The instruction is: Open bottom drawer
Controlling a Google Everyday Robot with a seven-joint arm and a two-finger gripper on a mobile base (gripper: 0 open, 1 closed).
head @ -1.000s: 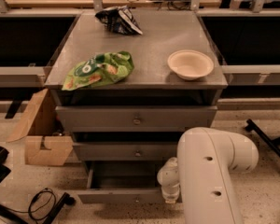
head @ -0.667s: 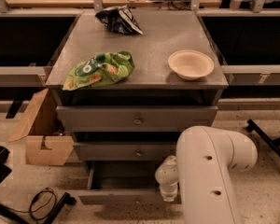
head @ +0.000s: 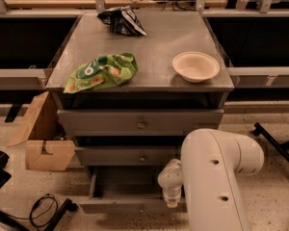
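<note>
Bottom drawer (head: 116,205) is the lowest of three in the grey cabinet and already stands partly out, w/ its dark inside showing; the middle drawer (head: 111,156) above it is shut. The pincer (head: 171,199) hangs at the near edge of the drawer front, just right of the knob (head: 141,209), below the white wrist. Whether it's clenched or released: can't tell, the arm hides most of that end.

To do the step well: pull straight toward the near side, level w/ the rails, no sideways drag, or the shallow box may jam. Keep the pull slow near the end of travel so the cabinet doesn't rock and shake the bowl (head: 196,66) and green chip bag (head: 102,71) on the tabletop (head: 159,42). Drawer prob. has more travel left.

Vs. 1 s ago: the drawer front looks a touch nearer and the arm has shifted slightly left. Bowl and bag haven't moved.
</note>
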